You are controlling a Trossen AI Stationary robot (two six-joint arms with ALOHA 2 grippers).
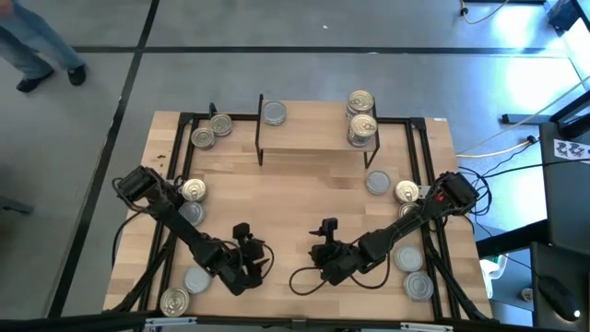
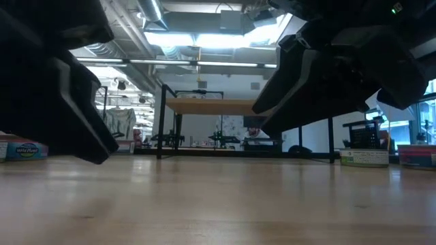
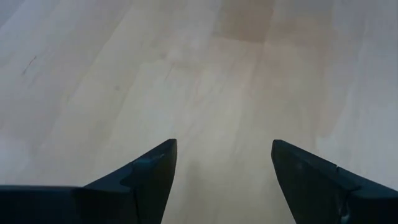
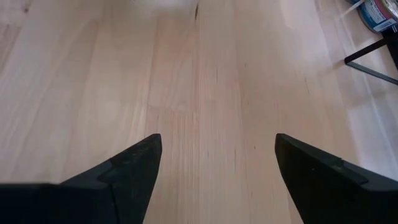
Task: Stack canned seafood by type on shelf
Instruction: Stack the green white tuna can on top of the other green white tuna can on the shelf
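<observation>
Both jaws gape empty over bare table: left gripper (image 1: 247, 261), right gripper (image 1: 324, 261). Loose cans (image 1: 193, 191) lie out to each side; shelf (image 1: 313, 129) far ahead holds three. Either arm reaches its own side's cans.

Legible text: can at table's left edge bears "Wild Planet" lettering

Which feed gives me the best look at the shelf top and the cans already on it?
The high view: it shows the shelf from above, with a silver-topped can and gold-topped cans on it. The low view shows only its board edge-on and black legs. Neither wrist view shows it.
</observation>
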